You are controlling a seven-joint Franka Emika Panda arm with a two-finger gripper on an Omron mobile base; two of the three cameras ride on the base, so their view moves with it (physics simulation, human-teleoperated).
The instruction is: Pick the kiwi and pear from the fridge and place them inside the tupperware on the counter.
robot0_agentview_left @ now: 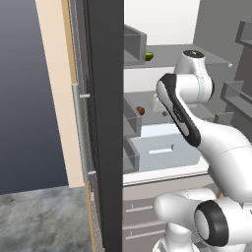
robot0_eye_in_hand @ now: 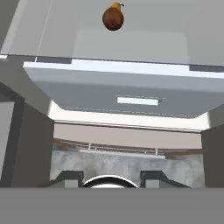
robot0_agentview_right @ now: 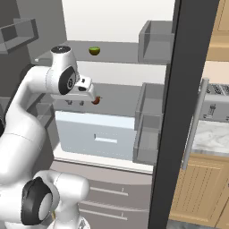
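The fridge stands open with the gripper reaching in over the middle shelf, and the right base view shows the pear just beside it on that shelf, while the kiwi sits alone on the shelf above. The left base view catches the same two fruits from the other side, pear low and kiwi high, and the arm covers most of the hand there. The hand view looks down past the fingertips at the translucent drawer with the pear lying free on the shelf, untouched; the fingers are spread wide apart with nothing between them.
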